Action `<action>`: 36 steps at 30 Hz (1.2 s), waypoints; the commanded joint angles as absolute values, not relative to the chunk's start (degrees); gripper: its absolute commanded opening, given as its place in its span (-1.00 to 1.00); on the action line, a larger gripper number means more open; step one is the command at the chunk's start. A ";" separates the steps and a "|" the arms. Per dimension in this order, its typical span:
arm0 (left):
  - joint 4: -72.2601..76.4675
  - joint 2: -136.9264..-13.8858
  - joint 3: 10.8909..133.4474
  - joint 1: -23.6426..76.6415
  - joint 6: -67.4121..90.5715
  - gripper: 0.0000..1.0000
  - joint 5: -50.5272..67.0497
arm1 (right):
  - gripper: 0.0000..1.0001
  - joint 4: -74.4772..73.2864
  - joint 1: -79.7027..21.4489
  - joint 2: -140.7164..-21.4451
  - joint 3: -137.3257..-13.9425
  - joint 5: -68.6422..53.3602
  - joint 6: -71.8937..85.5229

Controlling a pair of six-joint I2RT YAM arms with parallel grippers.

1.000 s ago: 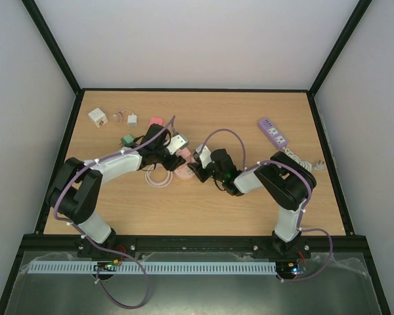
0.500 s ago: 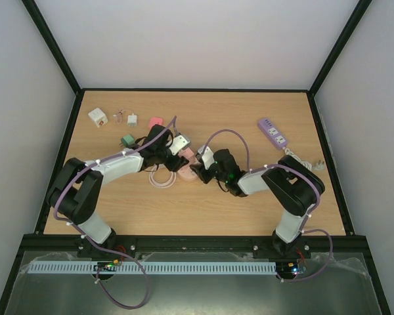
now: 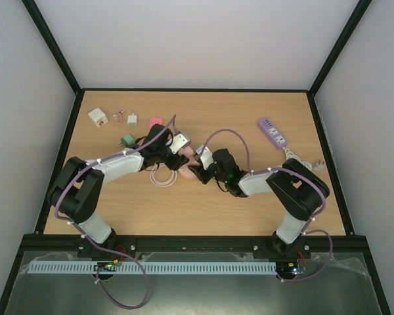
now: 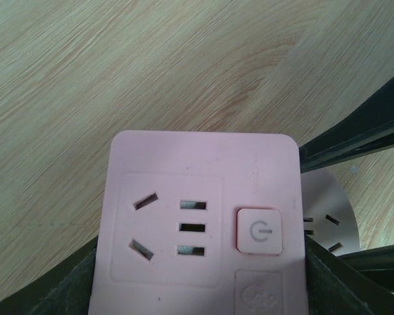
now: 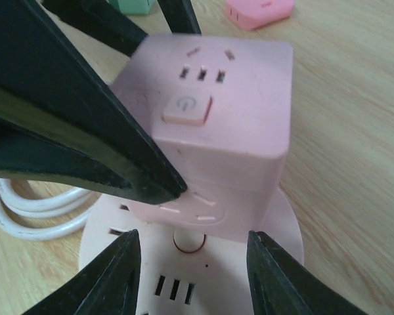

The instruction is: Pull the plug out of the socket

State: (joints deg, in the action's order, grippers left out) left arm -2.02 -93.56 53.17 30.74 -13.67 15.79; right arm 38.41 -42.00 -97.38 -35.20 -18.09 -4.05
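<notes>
Light-wood desk inside a plain pale enclosure

The desk [image 3: 249, 197] shows a warm, streaky grain and has a thin black rim [image 3: 197, 90]. It is closed in by a whitish back wall [image 3: 197, 39], a left wall [image 3: 20, 131] and a right wall [image 3: 374, 131]. Black frame posts [image 3: 52, 44] slant up along the two back corners. At the near edge, a grey metal ledge [image 3: 197, 295] carries a white slotted strip [image 3: 184, 268]. The light is soft and even.

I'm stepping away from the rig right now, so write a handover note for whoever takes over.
Left gripper: shut on the pink block, gripping its sides.
Right gripper: open, fingers low over the round disc base; contact unclear.
Done: both arms are in position at the socket.
Left: the block sits on the disc; probably lift it off while the base is held down.
</notes>
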 commanded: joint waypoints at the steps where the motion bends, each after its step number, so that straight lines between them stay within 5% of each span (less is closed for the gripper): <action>1: 2.01 -93.91 53.92 31.01 -12.69 -0.48 16.18 | -0.13 37.61 -42.27 -101.54 -37.48 -16.09 -4.82; 21: 0.47 -91.30 57.61 31.46 -11.27 -0.48 21.73 | -0.14 34.74 -42.80 -109.15 -37.53 -17.77 -4.83; 36: 7.62 -86.24 49.22 32.40 -17.10 -0.50 18.35 | -0.17 33.05 -42.54 -110.57 -38.80 -17.42 -3.93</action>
